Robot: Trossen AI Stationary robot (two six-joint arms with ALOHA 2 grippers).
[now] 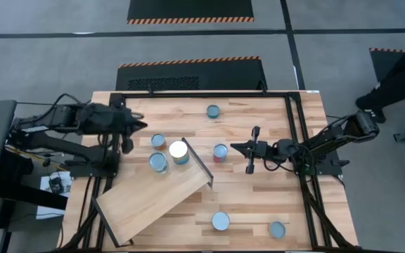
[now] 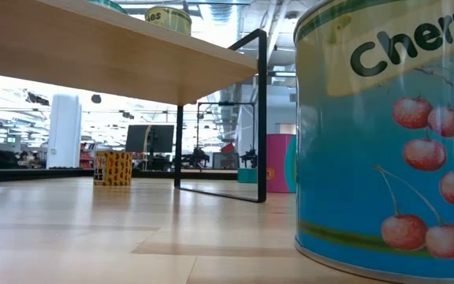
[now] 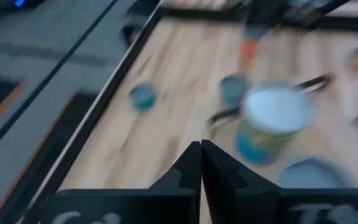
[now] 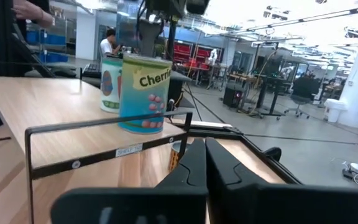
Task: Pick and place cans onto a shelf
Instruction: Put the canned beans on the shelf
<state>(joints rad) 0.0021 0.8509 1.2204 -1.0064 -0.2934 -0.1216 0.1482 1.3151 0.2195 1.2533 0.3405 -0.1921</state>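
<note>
Both grippers have their fingers pressed together on nothing. Left gripper hangs over the tabletop just beside the shelf's raised end, its closed fingertips meeting in its wrist view. Right gripper is held up on the other side of the shelf, near a red-labelled can, and in its wrist view the dark fingers lie together below the shelf's dark edge. A white-topped can stands on the shelf's end by that dark edge; a second can stands on the plank just beside it. A third can sits just off the shelf toward the left gripper. Well away from the shelf, one can stands near the table's far edge, and two more stand near its opposite edge.
</note>
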